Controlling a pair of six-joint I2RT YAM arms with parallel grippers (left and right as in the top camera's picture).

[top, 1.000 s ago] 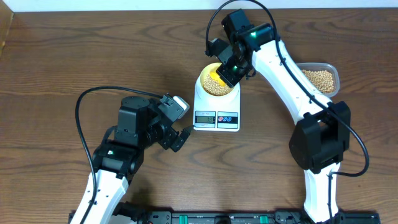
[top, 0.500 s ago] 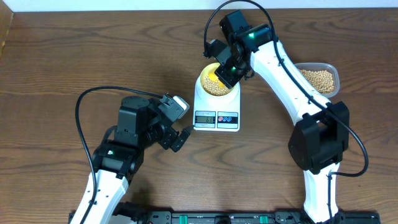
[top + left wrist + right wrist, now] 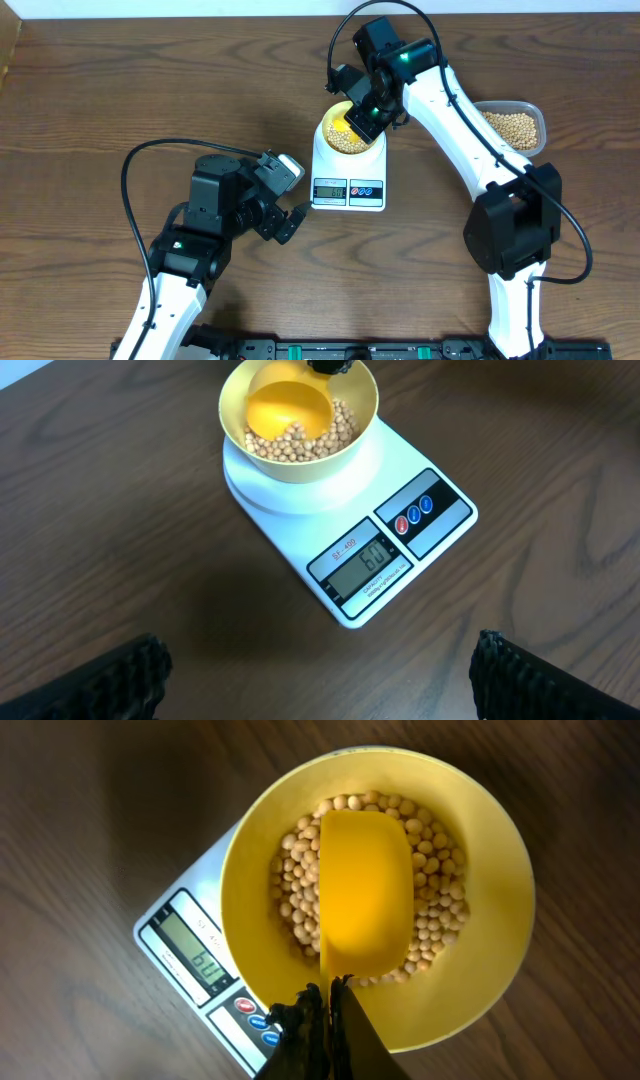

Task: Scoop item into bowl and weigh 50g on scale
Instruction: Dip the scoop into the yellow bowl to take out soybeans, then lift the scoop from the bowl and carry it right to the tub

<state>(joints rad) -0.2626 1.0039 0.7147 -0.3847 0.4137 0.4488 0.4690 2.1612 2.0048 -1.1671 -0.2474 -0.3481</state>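
The pale-yellow bowl (image 3: 349,131) stands on the white scale (image 3: 349,182) and holds many tan beans (image 3: 434,916). The display (image 3: 364,560) reads about 60. My right gripper (image 3: 328,1010) is shut on the handle of a yellow scoop (image 3: 364,890), whose empty cup lies inside the bowl over the beans. In the overhead view the right gripper (image 3: 366,108) hovers over the bowl's right rim. My left gripper (image 3: 320,680) is open and empty, high over the table in front of the scale; it also shows in the overhead view (image 3: 288,222).
A clear plastic tub (image 3: 514,124) with more beans stands at the right, behind the right arm. Bare brown wood surrounds the scale. Cables run from both arms.
The right gripper and scoop shifted very slightly over the bowl. The left arm has not moved.
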